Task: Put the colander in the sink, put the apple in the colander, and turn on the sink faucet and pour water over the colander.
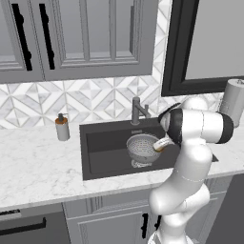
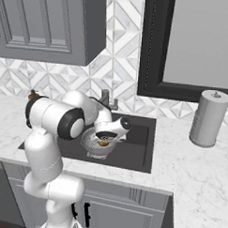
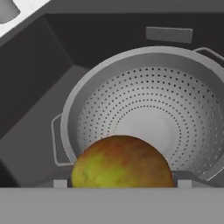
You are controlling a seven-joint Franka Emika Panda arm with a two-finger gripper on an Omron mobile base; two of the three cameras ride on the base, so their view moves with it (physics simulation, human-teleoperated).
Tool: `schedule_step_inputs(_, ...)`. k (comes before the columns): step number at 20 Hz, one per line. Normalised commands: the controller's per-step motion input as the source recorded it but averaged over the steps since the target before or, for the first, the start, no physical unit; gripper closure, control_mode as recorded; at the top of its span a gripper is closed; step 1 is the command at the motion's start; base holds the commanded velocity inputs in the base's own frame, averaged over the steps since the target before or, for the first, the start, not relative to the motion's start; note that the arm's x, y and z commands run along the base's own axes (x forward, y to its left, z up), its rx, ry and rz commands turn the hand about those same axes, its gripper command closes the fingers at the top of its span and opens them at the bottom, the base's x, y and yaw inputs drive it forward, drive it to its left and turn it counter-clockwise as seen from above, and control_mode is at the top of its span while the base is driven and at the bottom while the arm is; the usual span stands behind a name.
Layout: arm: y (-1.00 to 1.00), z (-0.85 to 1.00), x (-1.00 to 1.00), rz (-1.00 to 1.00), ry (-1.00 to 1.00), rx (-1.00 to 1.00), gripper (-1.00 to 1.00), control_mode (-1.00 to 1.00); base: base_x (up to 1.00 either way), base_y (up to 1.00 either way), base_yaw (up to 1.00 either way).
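Note:
The colander [image 1: 142,147] [image 2: 94,147] [image 3: 148,105] stands upright in the dark sink [image 1: 102,145] [image 2: 135,152] [image 3: 39,92], near the basin's middle. My gripper [image 1: 162,144] [image 2: 107,138] [image 3: 121,183] hangs just above the colander's near rim, shut on the apple [image 3: 122,162] [image 2: 103,143]. The red and yellow-green fruit sits between the two fingers, over the pierced bowl and apart from its floor. The sink faucet [image 1: 137,110] [image 2: 107,98] stands behind the basin, with its spout pointing toward the colander; no water runs from it.
An orange-topped soap bottle [image 1: 62,127] stands on the marble counter left of the sink. A grey paper towel roll [image 1: 233,102] [image 2: 208,118] stands on the counter to the right. Wall cabinets hang above, and a dark-framed window sits up and to the right of the faucet.

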Motion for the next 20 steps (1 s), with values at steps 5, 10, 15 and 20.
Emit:
schedule_step_inputs(5, 0.09, -0.19, 0.02, 0.00, -0.04, 0.00, 1.00, -1.00, 0.00, 0.00, 0.00)
schedule_step_inputs(10, 0.15, -0.19, 0.08, 0.00, -0.02, 0.00, 1.00, -1.00, 0.00, 0.00, 0.00)
schedule_step_inputs(15, 0.19, -0.22, 0.08, 0.00, 0.00, 0.00, 1.00, -1.00, 0.00, 0.00, 0.00)
schedule_step_inputs(20, 0.11, -0.16, 0.04, 0.00, 0.00, 0.00, -1.00, -1.00, 0.00, 0.00, 0.00)
